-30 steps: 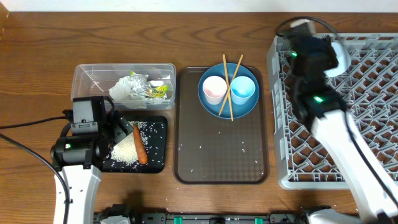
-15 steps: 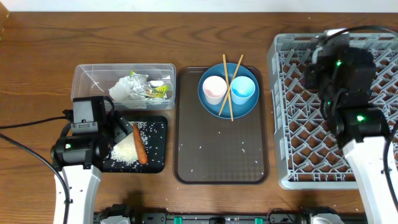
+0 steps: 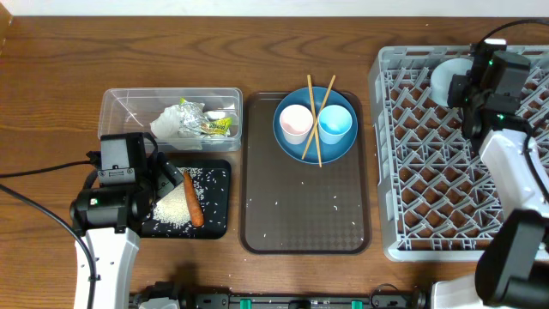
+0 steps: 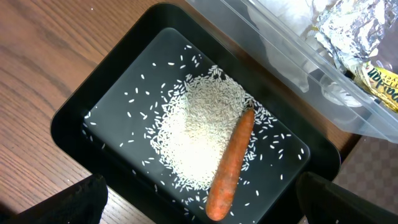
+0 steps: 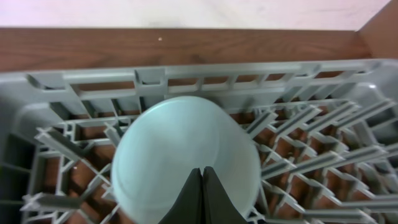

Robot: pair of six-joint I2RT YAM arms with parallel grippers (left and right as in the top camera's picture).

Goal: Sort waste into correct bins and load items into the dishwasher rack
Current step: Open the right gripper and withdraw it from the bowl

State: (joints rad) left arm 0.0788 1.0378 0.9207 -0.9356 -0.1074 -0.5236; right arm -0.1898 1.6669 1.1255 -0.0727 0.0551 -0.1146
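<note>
My right gripper is shut and empty close to the white bowl, which rests at the far edge of the grey dishwasher rack. My left gripper is open and empty above the black tray, which holds the carrot and rice. The clear box holds crumpled paper and a wrapper. The blue plate carries the pinkish cup, the light blue cup and two chopsticks.
The blue plate sits at the far end of a brown serving tray between the bins and the rack, with scattered rice grains on it. The wooden table's far edge runs just behind the rack.
My right arm has swung from the rack's left far corner to the right, and the bowl now sits low at the rack's far edge. The left arm has not moved.
</note>
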